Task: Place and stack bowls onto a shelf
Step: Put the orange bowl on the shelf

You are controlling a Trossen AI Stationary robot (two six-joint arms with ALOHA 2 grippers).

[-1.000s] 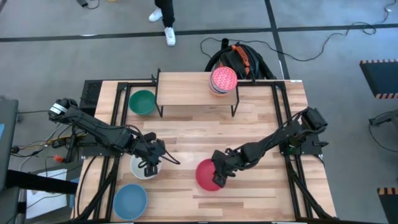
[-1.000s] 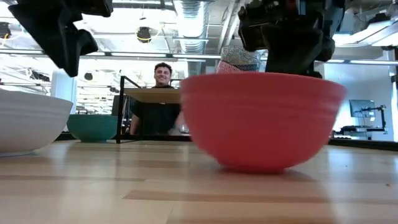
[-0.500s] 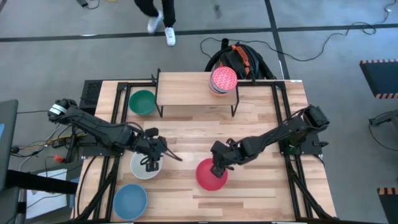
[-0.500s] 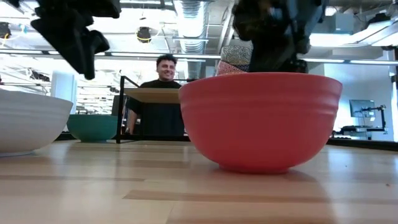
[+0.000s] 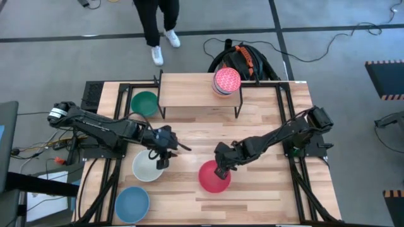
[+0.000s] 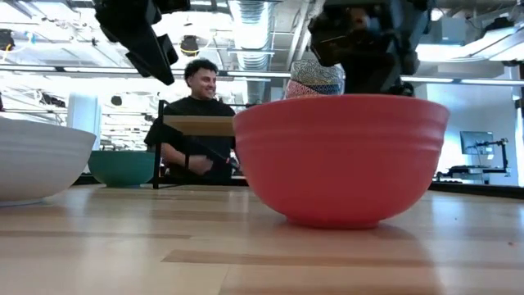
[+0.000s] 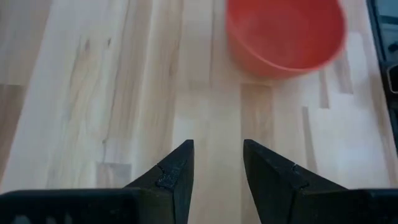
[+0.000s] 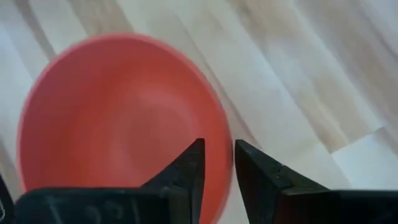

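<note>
Right gripper closing on the red bowl's rim; left arm drawn away from the white bowl.

The right gripper has narrowed its fingers astride the rim of the smooth, round red bowl, so a lift toward the low light-wood shelf on black metal legs looks next. The left gripper, jaws apart and empty, has left the glossy cream-white bowl. A pink speckled bowl tops the shelf stack; a green bowl and a blue bowl wait.
</note>
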